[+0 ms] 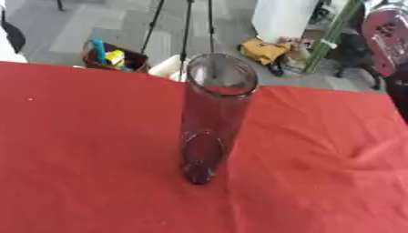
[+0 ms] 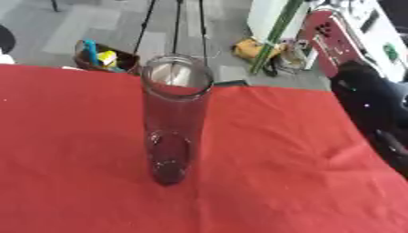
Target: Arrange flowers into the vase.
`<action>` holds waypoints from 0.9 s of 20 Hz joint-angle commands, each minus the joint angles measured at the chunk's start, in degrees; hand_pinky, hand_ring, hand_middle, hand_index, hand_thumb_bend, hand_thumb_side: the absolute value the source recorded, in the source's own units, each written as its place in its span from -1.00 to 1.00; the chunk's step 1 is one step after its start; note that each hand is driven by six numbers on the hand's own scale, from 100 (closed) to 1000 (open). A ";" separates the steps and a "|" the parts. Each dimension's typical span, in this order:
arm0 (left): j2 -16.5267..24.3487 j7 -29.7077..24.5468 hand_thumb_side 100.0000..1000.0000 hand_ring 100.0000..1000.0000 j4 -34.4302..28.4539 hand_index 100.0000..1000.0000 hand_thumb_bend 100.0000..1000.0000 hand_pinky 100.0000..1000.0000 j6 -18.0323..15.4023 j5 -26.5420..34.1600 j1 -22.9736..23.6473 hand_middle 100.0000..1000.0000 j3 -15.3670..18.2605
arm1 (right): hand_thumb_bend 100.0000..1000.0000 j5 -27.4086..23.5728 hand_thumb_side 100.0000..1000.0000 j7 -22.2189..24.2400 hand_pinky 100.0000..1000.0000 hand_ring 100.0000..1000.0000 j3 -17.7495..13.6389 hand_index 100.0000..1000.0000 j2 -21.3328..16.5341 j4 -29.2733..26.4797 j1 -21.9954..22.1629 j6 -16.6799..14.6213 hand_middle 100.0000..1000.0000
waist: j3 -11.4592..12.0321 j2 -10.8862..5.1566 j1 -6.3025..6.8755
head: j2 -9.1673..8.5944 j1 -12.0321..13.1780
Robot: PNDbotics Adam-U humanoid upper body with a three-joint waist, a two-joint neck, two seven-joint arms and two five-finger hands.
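Although the task calls for flowers in the vase, the tall clear glass cylinder vase (image 1: 213, 116) stands upright and empty near the middle of the red cloth-covered table (image 1: 79, 159), with nothing inside it but the red of the cloth seen through its base. No stem has gone in, so by this evidence the arranging has not begun and all of it remains to do.

A long green stem-like shape (image 2: 273, 34) slants across the upper right beyond the table's far edge; whether it is a flower stalk, and what holds it, cannot be made out. A dark mass (image 2: 374, 109) fills the right edge of the right eye view, possibly part of the robot's right arm. Only the right hand shows, at the upper right in both views, and the set of its fingers cannot be made out. No blossoms lie on the cloth.
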 commanded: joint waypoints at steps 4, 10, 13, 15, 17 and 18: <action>0.83 -0.38 0.32 0.30 -1.02 0.47 -1.00 0.05 0.11 0.53 -0.95 0.34 -0.68 | -1.00 0.52 0.47 -0.48 -1.00 -1.00 -0.36 -1.00 -1.42 -0.65 -1.79 -0.12 -1.00 | 0.43 -1.68 0.15 | -0.47 -1.72; 0.70 -0.56 0.33 0.30 -1.02 0.47 -1.00 0.04 0.16 0.81 -1.04 0.34 -0.75 | -1.00 2.53 0.46 -0.68 -1.00 -1.00 -0.05 -1.00 -0.97 -0.39 -2.61 -0.03 -1.00 | 1.07 -1.73 0.07 | -0.85 -4.28; 0.65 -0.75 0.33 0.30 -1.02 0.47 -1.00 0.04 0.14 0.97 -1.11 0.34 -0.88 | -1.00 3.43 0.46 -0.99 -1.00 -1.00 0.14 -1.00 -0.71 -0.45 -3.07 -0.08 -1.00 | 1.16 -1.82 0.00 | -0.79 -4.94; 0.62 -0.92 0.33 0.30 -1.02 0.47 -1.00 0.04 0.17 1.06 -1.04 0.34 -0.96 | -1.00 4.06 0.46 -0.98 -1.00 -1.00 0.39 -1.00 -0.59 -0.63 -3.25 -0.05 -1.00 | 1.18 -1.84 -0.04 | -0.78 -5.15; 0.52 -1.10 0.33 0.31 -1.02 0.47 -1.00 0.04 0.24 1.16 -1.00 0.34 -1.06 | -1.00 4.89 0.46 -0.90 -1.00 -1.00 0.65 -1.00 -0.35 -0.80 -3.54 0.15 -1.00 | 1.34 -1.89 -0.11 | -0.73 -5.43; 0.47 -1.18 0.34 0.31 -1.02 0.47 -1.00 0.04 0.27 1.21 -1.00 0.34 -1.09 | -1.00 5.60 0.45 -0.86 -1.00 -1.00 0.78 -1.00 -0.19 -0.94 -3.70 0.28 -1.00 | 1.45 -1.91 -0.17 | -0.71 -5.47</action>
